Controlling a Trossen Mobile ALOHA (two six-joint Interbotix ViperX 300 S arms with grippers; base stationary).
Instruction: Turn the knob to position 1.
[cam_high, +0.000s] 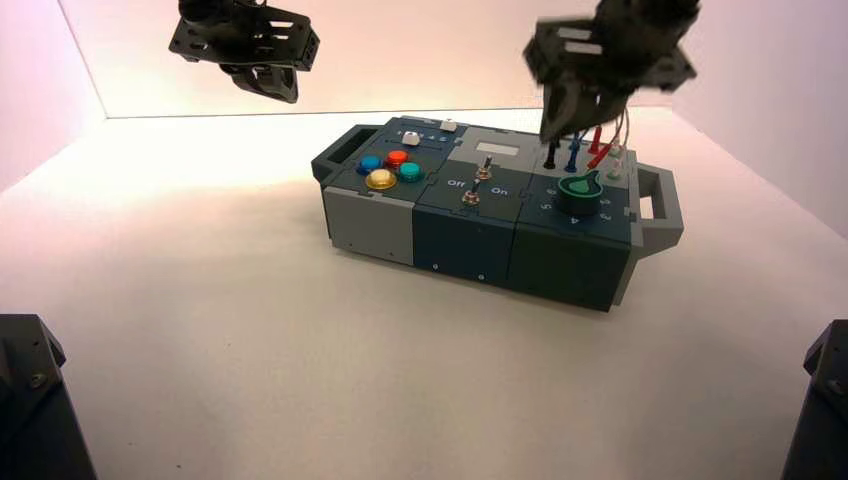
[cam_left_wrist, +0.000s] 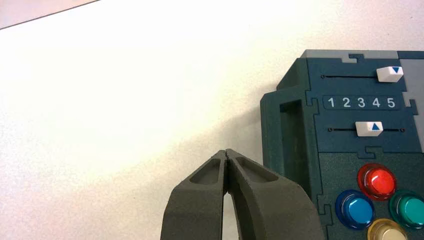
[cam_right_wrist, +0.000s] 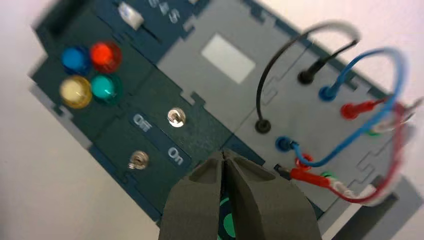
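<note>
A: While lining up for the turn, start nearest: where to find the knob (cam_high: 579, 193)?

B: At about 4 o'clock on the box (cam_high: 560, 262), dark, with a green pointer. Numeral 1 too small to make out; better to check before twisting.

A: And the right claw (cam_right_wrist: 223, 154)?

B: Just past the knob, towards 11 o'clock from it, raised above the box. Clenched, tips together, grasping nothing. Spread wide first, then shift over the knob's middle and sink straight down, one finger either side of the pointer.

A: Grip how hard?

B: Snugly, no more. Twist from the wrist about the knob's own centre, slowly, without leaning; otherwise likely to slip or shove the box. Stop with the pointer on 1, let go, lift straight up.

A: Anything farther off to mind?

B: Red plug (cam_right_wrist: 310, 177) and wires behind, towards 1 o'clock from the knob: keep knuckles clear. Farthest, off the box towards 10 o'clock, the left claw (cam_left_wrist: 226, 154), clenched, empty. Best left there.
</note>
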